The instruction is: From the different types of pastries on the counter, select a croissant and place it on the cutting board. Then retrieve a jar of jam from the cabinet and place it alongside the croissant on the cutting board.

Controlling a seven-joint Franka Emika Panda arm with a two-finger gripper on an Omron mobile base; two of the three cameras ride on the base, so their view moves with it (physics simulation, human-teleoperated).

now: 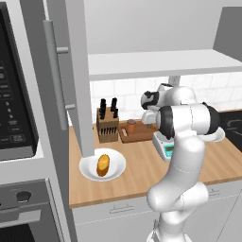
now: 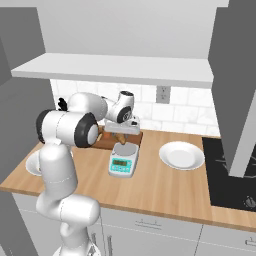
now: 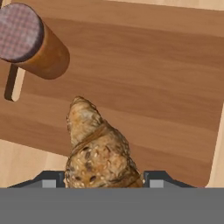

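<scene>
In the hand view the golden-brown lumpy croissant [image 3: 98,148] sits between my gripper's [image 3: 103,180] two dark fingertips, which are shut on its sides. It hangs low over the near part of the mid-brown cutting board [image 3: 144,83]; I cannot tell whether it touches the wood. The reddish-brown jar of jam [image 3: 33,43] with its darker lid stands on the board's far left end, apart from the croissant. From the left base view the jar [image 1: 131,126] stands on the board [image 1: 138,136] at the back of the counter [image 1: 142,175], beside my hand. The cabinet door [image 1: 71,71] is swung open.
A white plate [image 1: 90,171] holding the smooth orange-yellow roll [image 1: 103,165] lies under the open door. A knife block [image 1: 108,124] stands left of the board. A kitchen scale [image 2: 122,161] sits in front of the board, an empty white plate [image 2: 181,155] to its right, then the black cooktop [image 2: 232,170].
</scene>
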